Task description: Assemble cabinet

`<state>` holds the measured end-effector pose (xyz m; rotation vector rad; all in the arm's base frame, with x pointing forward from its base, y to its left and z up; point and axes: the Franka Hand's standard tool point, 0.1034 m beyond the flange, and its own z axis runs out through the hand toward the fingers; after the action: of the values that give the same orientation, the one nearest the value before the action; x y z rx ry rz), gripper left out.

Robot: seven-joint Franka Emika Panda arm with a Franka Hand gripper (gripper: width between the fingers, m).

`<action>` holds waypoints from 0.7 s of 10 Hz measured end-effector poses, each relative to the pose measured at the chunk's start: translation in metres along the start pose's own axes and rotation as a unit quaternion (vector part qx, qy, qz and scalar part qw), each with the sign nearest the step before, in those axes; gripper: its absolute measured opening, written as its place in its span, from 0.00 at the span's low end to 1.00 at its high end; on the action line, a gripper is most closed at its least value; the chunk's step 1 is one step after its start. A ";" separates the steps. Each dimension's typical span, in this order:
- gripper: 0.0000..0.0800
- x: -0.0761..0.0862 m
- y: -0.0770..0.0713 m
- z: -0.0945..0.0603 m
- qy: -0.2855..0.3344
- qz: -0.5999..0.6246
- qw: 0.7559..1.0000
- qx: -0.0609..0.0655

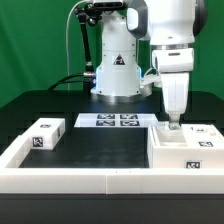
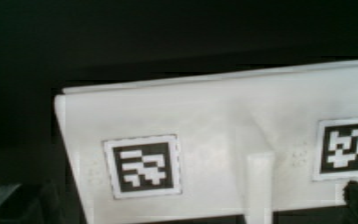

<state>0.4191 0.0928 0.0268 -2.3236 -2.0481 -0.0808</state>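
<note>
1. Cabinet first: the big white plastic cabinet (image 1: 170, 155) sits in the lower right of the exterior view, on the flat black table (image 1: 100, 148). It has square black-and-white tags on it.
2. The white robot arm (image 1: 172, 50) comes down from the upper right of the frame.
3. The two-finger gripper (image 1: 173, 124) points straight down at the back edge of the cabinet. It is very close to that edge or touching it. Its fingers are wide apart, holding nothing.
4. A small white block with a black-and-white tag (image 1: 42, 135) lies at the left of the frame, well apart from the cabinet.
5. The thin flat white marker board (image 1: 115, 121) lies in the middle of the frame, between the block and the cabinet and a bit further back.
6. A low white border rail (image 1: 90, 180) runs along the bottom of the frame and up the left side.
7. In the wrist view, a white wall of the cabinet (image 2: 211, 115) fills much of the picture. It has two square tags, one (image 2: 144, 165) beside the other (image 2: 345, 145).
</note>
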 end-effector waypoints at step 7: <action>0.73 -0.001 -0.012 0.016 0.001 0.004 1.000 0.017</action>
<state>0.4076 0.0946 0.0112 -2.3101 -2.0234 -0.0470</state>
